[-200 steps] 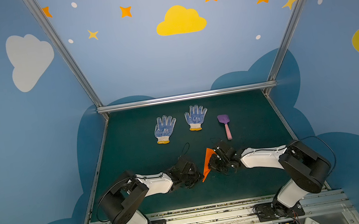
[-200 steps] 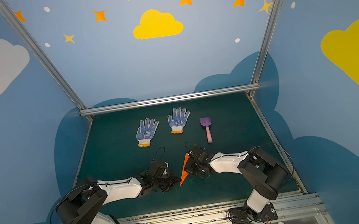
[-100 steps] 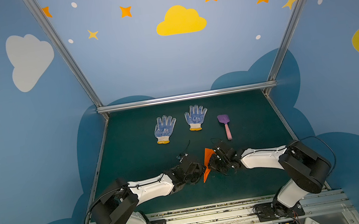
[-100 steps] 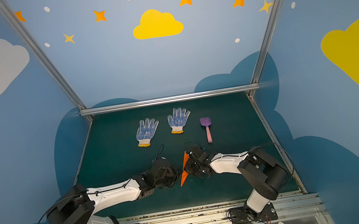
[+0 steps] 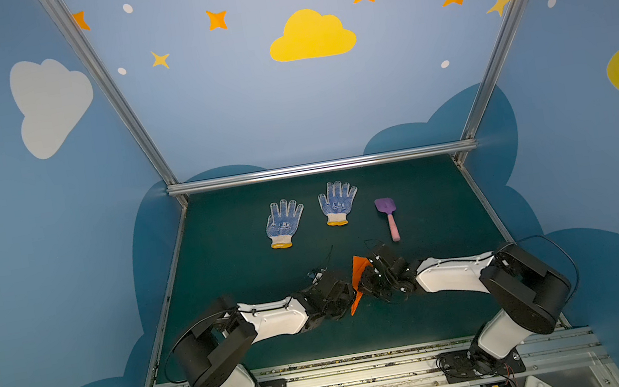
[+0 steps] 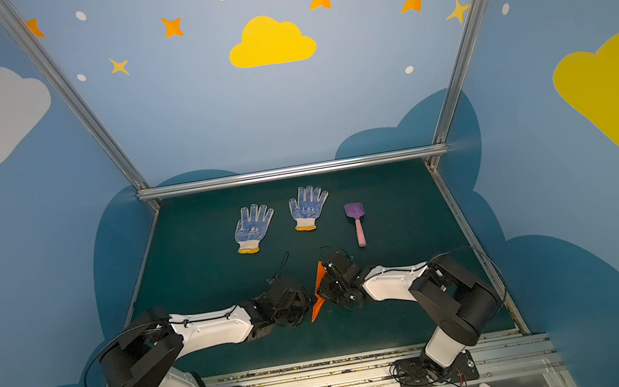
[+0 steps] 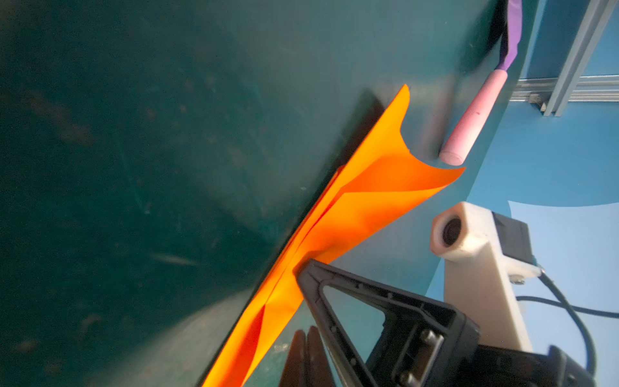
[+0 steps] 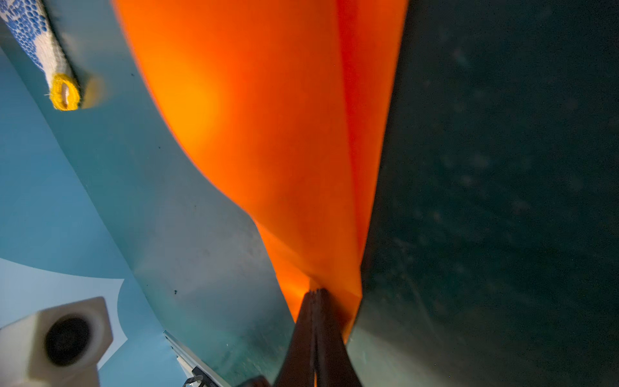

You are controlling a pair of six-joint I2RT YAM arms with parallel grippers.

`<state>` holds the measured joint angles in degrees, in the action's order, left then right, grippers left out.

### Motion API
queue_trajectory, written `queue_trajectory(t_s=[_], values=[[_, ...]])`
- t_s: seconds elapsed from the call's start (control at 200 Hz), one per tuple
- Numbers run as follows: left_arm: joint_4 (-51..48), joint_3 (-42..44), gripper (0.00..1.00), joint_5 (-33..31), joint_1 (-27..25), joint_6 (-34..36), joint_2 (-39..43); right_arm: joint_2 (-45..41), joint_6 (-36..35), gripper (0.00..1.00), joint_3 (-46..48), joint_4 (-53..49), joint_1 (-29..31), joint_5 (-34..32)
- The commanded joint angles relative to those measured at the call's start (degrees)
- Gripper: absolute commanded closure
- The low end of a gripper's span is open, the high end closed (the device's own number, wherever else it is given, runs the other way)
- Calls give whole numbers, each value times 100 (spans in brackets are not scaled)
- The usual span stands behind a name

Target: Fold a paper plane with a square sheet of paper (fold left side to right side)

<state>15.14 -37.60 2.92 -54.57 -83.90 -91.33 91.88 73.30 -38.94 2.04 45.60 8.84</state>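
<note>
The orange paper plane (image 5: pixel 359 271) stands on edge toward six o'clock of the green table (image 5: pixel 227 266), its narrow tip pointing to six. The right gripper (image 8: pixel 315 301) is clenched on the paper. The left gripper (image 7: pixel 306 338), just beside it at nine o'clock, is clenched too, and looks empty. I'd say the wings are being creased. Next, the left must open and gently catch the loose flap.

A: Where do we log the paper plane (image 5: pixel 359 267)?
B: On the mat (image 5: pixel 254 279), between the claws. The left claw (image 5: pixel 348 295) is just left of it and the right claw (image 5: pixel 365 280) touches its right side.
A: And beyond the claws?
B: The shovel (image 5: pixel 388 215) lies past the right claw and the first glove (image 5: pixel 284 224) past the left. The second glove (image 5: pixel 338 203) lies between them.
</note>
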Motion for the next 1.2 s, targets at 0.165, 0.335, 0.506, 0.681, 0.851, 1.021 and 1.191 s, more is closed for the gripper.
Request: queue_trajectory(t_s=[0.165,0.335,0.506,0.681,0.851,1.021,1.191], values=[[199,21,97,-41,-89,-79,-244,234,62,100,272,-576,69,-100],[221,35,97,-46,-93,-82,-341,208,62,100,275,-597,64,-108],[275,78,97,-30,-97,-91,-445,201,66,100,279,-600,70,-111],[243,110,96,-19,-107,-69,-530,195,68,100,285,-614,69,-114],[166,156,97,-37,-99,-41,-531,165,77,100,309,-635,69,-136],[43,163,97,-2,-116,-1,-546,129,76,100,313,-679,66,-150],[-168,224,97,49,-124,62,-430,85,73,100,307,-720,69,-185]])
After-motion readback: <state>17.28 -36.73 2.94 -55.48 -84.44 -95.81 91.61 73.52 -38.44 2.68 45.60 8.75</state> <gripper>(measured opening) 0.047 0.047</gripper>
